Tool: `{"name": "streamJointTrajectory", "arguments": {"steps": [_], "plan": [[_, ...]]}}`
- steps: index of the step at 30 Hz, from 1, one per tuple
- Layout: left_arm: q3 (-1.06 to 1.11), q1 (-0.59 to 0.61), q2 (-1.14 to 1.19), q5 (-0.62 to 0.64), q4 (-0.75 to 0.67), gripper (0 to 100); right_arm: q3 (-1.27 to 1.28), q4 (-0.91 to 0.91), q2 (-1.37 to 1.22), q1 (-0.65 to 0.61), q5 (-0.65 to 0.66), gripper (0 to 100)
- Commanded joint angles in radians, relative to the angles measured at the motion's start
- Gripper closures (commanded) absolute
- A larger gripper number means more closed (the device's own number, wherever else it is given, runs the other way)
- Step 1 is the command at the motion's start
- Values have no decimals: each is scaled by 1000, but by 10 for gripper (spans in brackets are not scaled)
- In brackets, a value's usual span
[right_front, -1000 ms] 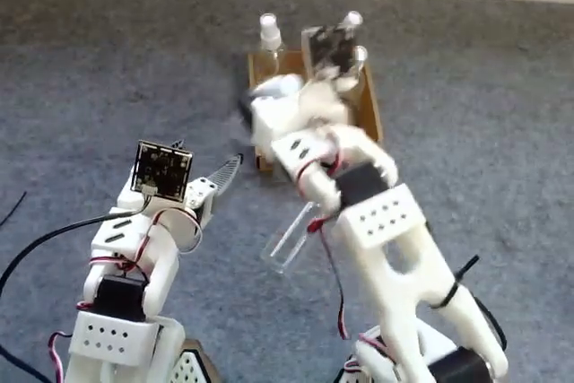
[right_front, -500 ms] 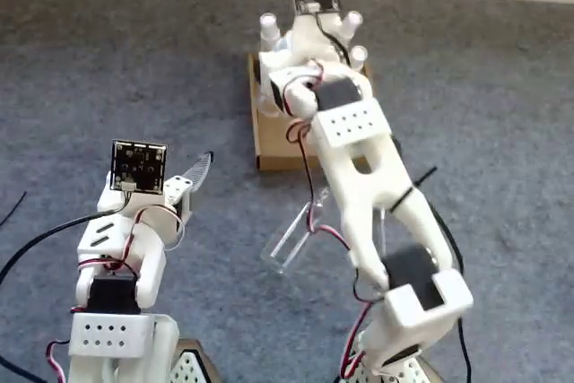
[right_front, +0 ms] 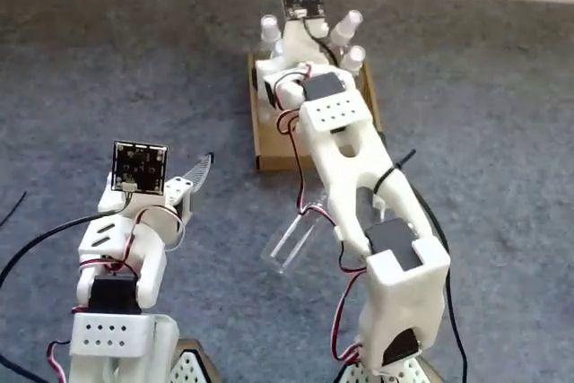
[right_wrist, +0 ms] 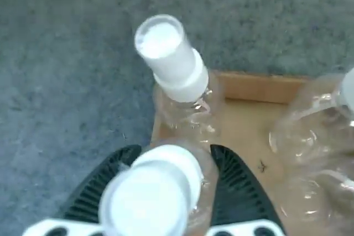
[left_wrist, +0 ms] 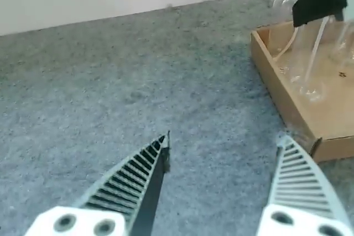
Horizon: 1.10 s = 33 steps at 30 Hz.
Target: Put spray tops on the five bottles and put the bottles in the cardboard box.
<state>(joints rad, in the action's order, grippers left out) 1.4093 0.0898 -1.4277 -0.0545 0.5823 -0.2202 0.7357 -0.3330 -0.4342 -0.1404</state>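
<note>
- While the white right arm stretched over the shallow brown cardboard box, the high view showed three clear plastic bottles with white spray tops standing at the box's far end. A long clear plastic piece lay on the grey carpeted counter between the two arms; whether it was the fifth bottle could not be told. The left hand hung near the box's front corner, holding nothing.
- From the left wrist view, the left hand was spread wide above the counter. The box lay just off to one side, with clear bottles inside it.
- From the right wrist view, the right hand was closed around a white-topped clear bottle. It held this at the box's corner, just beside another capped bottle. The step in hand looked like boxing a finished bottle. The next move probably called for settling the base on the box floor, parting the fingers only a little, and rising straight up so the neighbour was not knocked.
</note>
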Motion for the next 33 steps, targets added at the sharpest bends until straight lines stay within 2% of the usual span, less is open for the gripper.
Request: {"name": "streamJointTrajectory", "arguments": {"steps": [1,24,33], "plan": [[-4,13,-12,5,-26,727,-64,-1,-15,12,15,995],[-4,13,-12,5,-26,727,-62,35,-36,4,15,986],[-4,13,-12,5,-26,727,-65,88,-35,2,14,826]]}}
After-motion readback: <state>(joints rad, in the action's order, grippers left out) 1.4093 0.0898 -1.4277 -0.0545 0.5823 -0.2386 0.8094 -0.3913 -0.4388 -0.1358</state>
